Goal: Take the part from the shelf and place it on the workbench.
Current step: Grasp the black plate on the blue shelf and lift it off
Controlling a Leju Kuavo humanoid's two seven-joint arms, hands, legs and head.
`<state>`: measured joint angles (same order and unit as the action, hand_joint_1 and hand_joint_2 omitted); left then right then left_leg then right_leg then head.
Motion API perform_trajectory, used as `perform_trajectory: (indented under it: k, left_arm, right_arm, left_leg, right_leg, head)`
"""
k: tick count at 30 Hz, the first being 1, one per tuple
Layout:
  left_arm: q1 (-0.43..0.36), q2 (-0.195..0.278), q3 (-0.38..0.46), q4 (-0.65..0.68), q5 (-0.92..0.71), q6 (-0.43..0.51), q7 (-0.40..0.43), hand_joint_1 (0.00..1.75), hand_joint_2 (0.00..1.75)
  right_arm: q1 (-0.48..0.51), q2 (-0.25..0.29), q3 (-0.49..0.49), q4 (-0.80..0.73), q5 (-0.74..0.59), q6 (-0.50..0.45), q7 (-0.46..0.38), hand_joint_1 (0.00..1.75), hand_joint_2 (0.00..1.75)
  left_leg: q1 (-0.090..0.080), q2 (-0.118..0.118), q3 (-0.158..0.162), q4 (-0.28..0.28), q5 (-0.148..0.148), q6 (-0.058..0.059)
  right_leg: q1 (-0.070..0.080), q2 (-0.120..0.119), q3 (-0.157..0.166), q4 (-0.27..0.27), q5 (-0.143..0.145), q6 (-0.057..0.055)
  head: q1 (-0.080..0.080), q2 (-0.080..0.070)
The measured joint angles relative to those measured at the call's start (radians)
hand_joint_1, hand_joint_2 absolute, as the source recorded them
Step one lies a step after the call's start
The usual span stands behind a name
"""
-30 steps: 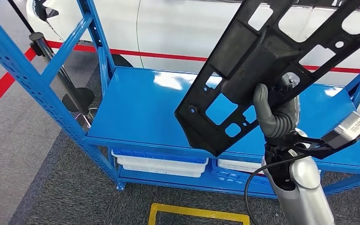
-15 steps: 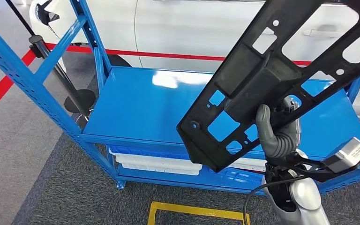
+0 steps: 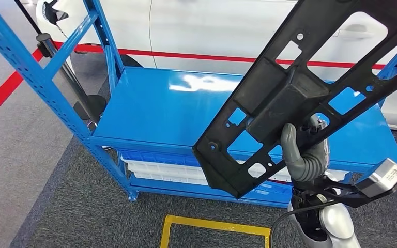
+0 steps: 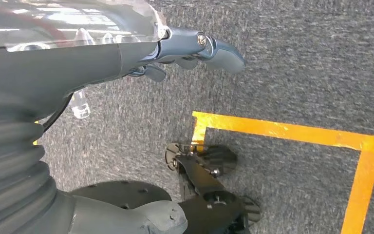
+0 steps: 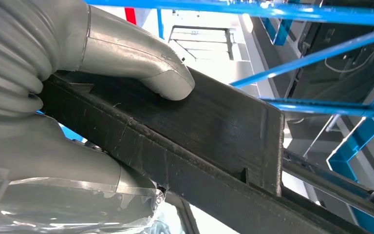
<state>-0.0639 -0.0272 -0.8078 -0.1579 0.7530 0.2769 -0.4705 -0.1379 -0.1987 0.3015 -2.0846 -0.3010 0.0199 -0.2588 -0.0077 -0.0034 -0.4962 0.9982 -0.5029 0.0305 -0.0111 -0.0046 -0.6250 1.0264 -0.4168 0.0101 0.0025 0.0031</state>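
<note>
Lowered slightly, the part (image 3: 289,98) hangs above the shelf (image 3: 160,111) edge, right hand (image 3: 305,152) fingers clamping it.

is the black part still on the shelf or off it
Off it. The right hand grips the black part and holds it tilted in the air in front of the blue shelf, whose top deck is bare.
</note>
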Motion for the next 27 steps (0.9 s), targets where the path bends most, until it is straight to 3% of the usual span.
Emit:
perform_trajectory:
  k: [2, 5, 6, 7, 8, 10, 12, 16, 18, 20, 21, 22, 23, 25, 27]
  left_arm:
    - [-0.001, 0.0, -0.003, 0.0, 0.0, 0.0, 0.0, 0.0, 1.75]
    - [-0.001, 0.001, -0.006, 0.0, 0.0, 0.0, 0.001, 0.0, 1.75]
    - [-0.001, 0.001, -0.006, 0.0, 0.0, 0.0, 0.001, 0.0, 1.75]
    - [-0.001, 0.001, -0.007, 0.0, 0.0, 0.0, 0.001, 0.0, 1.75]
    - [-0.001, 0.001, -0.008, 0.0, 0.0, 0.001, 0.001, 0.0, 1.75]
    - [-0.001, 0.0, -0.009, 0.0, 0.0, 0.004, 0.002, 0.0, 1.75]
    - [-0.002, 0.0, -0.011, 0.0, 0.0, 0.011, 0.004, 0.0, 1.75]
    - [-0.002, 0.0, -0.014, 0.001, -0.001, 0.026, 0.012, 0.0, 1.75]
    - [-0.001, 0.0, -0.016, 0.002, -0.001, 0.036, 0.02, 0.0, 1.75]
    - [-0.002, 0.0, -0.018, 0.002, -0.002, 0.047, 0.028, 0.0, 1.75]
    - [-0.002, -0.001, -0.019, 0.002, -0.002, 0.051, 0.032, 0.0, 1.75]
    - [-0.003, -0.001, -0.02, 0.002, -0.002, 0.054, 0.034, 0.0, 1.75]
    - [-0.005, -0.001, -0.021, 0.002, -0.002, 0.055, 0.036, 0.0, 1.75]
    - [-0.007, -0.001, -0.021, 0.002, -0.001, 0.059, 0.038, 0.0, 1.75]
    - [-0.011, -0.002, -0.022, 0.002, 0.0, 0.063, 0.04, 0.0, 1.75]
  right_arm:
    - [0.001, 0.0, -0.002, -0.003, 0.0, 0.001, 0.0, 1.75, 1.75]
    - [0.004, -0.001, -0.005, -0.004, 0.0, 0.002, 0.0, 1.75, 1.75]
    - [0.006, -0.001, -0.006, -0.004, 0.0, 0.002, 0.0, 1.75, 1.75]
    - [0.007, -0.002, -0.006, -0.004, 0.0, 0.002, 0.0, 1.75, 1.75]
    - [0.008, -0.002, -0.006, -0.004, 0.0, 0.003, 0.0, 1.75, 1.75]
    - [0.008, -0.002, -0.008, -0.006, -0.004, 0.007, 0.0, 1.75, 1.75]
    - [0.011, -0.002, -0.012, -0.011, -0.012, 0.016, 0.0, 1.75, 1.75]
    - [0.017, -0.002, -0.018, -0.017, -0.02, 0.03, -0.001, 1.75, 1.75]
    - [0.02, -0.002, -0.018, -0.019, -0.019, 0.033, -0.003, 1.75, 1.75]
    - [0.024, -0.002, -0.019, -0.021, -0.017, 0.036, -0.006, 1.75, 1.75]
    - [0.025, -0.001, -0.019, -0.021, -0.016, 0.036, -0.007, 1.75, 1.75]
    - [0.026, -0.001, -0.02, -0.021, -0.016, 0.036, -0.007, 1.75, 1.75]
    - [0.027, -0.001, -0.021, -0.021, -0.017, 0.036, -0.007, 1.75, 1.75]
    - [0.026, -0.001, -0.025, -0.022, -0.025, 0.035, -0.001, 1.75, 1.75]
    - [0.024, -0.001, -0.03, -0.023, -0.037, 0.035, 0.006, 1.75, 1.75]
  left_leg:
    - [0.006, 0.005, -0.007, -0.014, 0.022, 0.012]
    - [0.009, 0.009, -0.038, -0.015, 0.048, 0.02]
    - [0.01, 0.01, -0.051, -0.012, 0.055, 0.018]
    - [0.01, 0.01, -0.063, -0.008, 0.061, 0.015]
    - [0.011, 0.01, -0.075, -0.002, 0.066, 0.012]
    - [0.013, 0.01, -0.097, 0.014, 0.071, 0.005]
    - [0.012, 0.009, -0.111, 0.028, 0.077, -0.005]
    - [0.012, 0.006, -0.128, 0.039, 0.082, -0.032]
    - [0.015, 0.006, -0.154, 0.098, 0.022, -0.042]
    - [0.017, 0.006, -0.192, 0.222, -0.069, -0.048]
    - [0.017, 0.006, -0.204, 0.28, -0.096, -0.049]
    - [0.017, 0.006, -0.202, 0.311, -0.1, -0.049]
    - [0.017, 0.006, -0.183, 0.307, -0.085, -0.046]
    - [0.016, 0.005, -0.093, 0.199, -0.034, -0.035]
    - [0.01, 0.005, 0.001, 0.06, -0.023, -0.022]
  right_leg:
    - [-0.001, 0.002, -0.014, 0.029, -0.036, 0.01]
    - [-0.006, 0.004, -0.07, 0.195, -0.162, 0.022]
    - [-0.009, 0.004, -0.08, 0.243, -0.18, 0.026]
    - [-0.011, 0.004, -0.075, 0.261, -0.176, 0.03]
    - [-0.014, 0.003, -0.052, 0.243, -0.155, 0.033]
    - [-0.017, 0.003, 0.038, 0.12, -0.112, 0.035]
    - [-0.014, 0.006, 0.102, 0.017, -0.101, 0.027]
    - [-0.008, 0.006, 0.092, -0.003, -0.09, -0.007]
    - [-0.011, 0.003, 0.076, -0.007, -0.072, -0.023]
    - [-0.009, 0.002, 0.053, -0.006, -0.055, -0.031]
    - [-0.006, 0.001, 0.04, -0.005, -0.046, -0.032]
    - [-0.004, 0.001, 0.027, -0.003, -0.038, -0.032]
    - [-0.003, 0.001, 0.015, -0.002, -0.029, -0.032]
    - [0.0, 0.002, -0.004, 0.0, -0.013, -0.029]
    - [0.003, 0.001, -0.015, 0.001, 0.002, -0.021]
  head:
    - [0.003, 0.0]
    - [0.008, 0.0]
    - [0.008, 0.0]
    - [0.008, 0.0]
    - [0.008, 0.0]
    - [0.008, 0.0]
    - [0.008, 0.0]
    - [0.008, 0.0]
    - [0.006, 0.0]
    - [0.004, 0.0]
    - [0.004, 0.0]
    - [0.004, 0.0]
    - [0.004, 0.0]
    - [0.004, 0.0]
    - [0.004, 0.0]
